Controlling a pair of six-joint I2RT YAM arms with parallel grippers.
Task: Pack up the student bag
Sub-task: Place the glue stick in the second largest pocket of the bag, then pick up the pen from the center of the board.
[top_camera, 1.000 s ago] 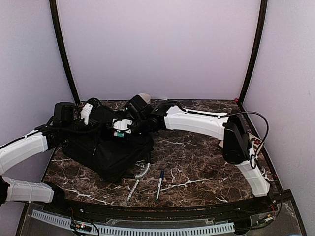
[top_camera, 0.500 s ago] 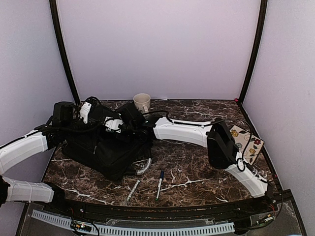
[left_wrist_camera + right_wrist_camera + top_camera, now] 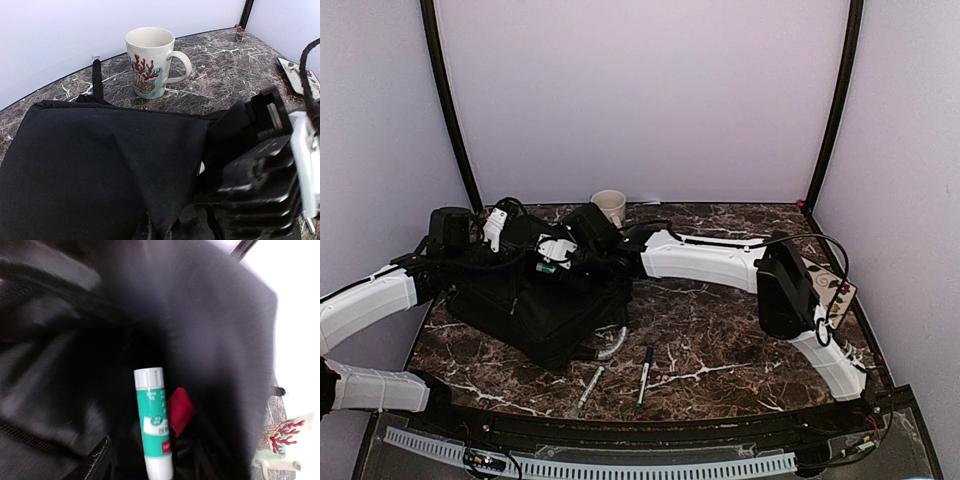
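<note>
Bag: we are finding the student bag [image 3: 535, 308], a large black soft fabric pack, lying at 9 o'clock on the dark marbled table [image 3: 720, 330] (12 o'clock being the far wall). Its mouth is gaping upward and its grey curved handle [image 3: 610, 346] is poking out toward 6.
Inside: we are seeing a green-and-white cylindrical glue stick with a grey cap [image 3: 154, 425] lying in the dark pocket, with a small red item [image 3: 179, 410] touching its right side.
Right arm: the right gripper [image 3: 553, 260] is hanging over the open mouth. Its fingers are apart, not clamped on the stick.
Left arm: the left gripper [image 3: 498, 232] is pressed together at the bag's 12 o'clock edge. We are judging that it is propping the flap, though its tips are hidden.
Outside: a slim silver pen [image 3: 588, 388] and a blue-capped pen [image 3: 644, 376] are lying near each other at 6. A cream ceramic mug with red coral print [image 3: 150, 60] is standing at 12, just behind the bag, and a floral square tile [image 3: 290, 67] is lying at 3.
Progress: we are judging the packing partway done, with the stick and red item in, both pens waiting and the mouth unzipped.
Change: against a second ago, the right arm is reaching further toward 9, and the mug and the tile are now showing more fully. The bag, pens and left arm are unmoved.
</note>
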